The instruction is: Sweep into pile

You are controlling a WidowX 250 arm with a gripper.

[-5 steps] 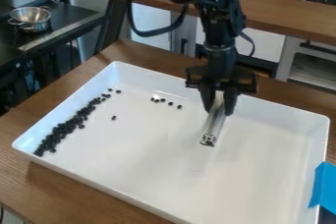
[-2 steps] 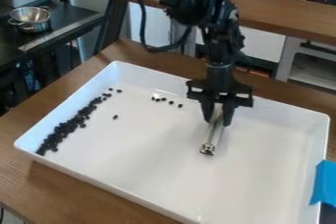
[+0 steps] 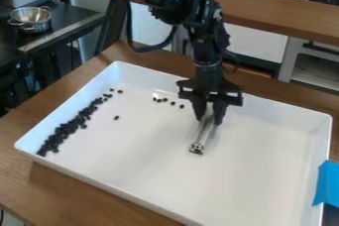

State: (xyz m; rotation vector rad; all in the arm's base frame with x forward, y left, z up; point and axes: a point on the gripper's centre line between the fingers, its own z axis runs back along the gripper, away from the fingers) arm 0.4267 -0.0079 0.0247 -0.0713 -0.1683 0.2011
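Note:
A white tray point(image 3: 265, 190) holds small dark pieces. Most of them form a long band point(image 3: 65, 130) along the tray's left wall. A few pieces point(image 3: 159, 100) lie in a short row near the back wall, and a single piece point(image 3: 116, 117) sits between that row and the band. The gripper point(image 3: 208, 116) hangs over the middle of the tray, to the right of all the pieces. It is shut on a metal bar point(image 3: 202, 138), whose square end points toward the front of the tray. Whether the bar touches the floor I cannot tell.
Under the tray is a wooden table point(image 3: 79, 190). Blue tape point(image 3: 326, 185) covers part of the tray's right wall. A metal colander point(image 3: 30, 18) stands on a dark counter at the upper left, and a wooden shelf point(image 3: 291, 17) runs behind the table.
The gripper, holding the bar, has come down and forward, then shifted a little to the left. The dark pieces lie as before; the tray has shifted very slightly.

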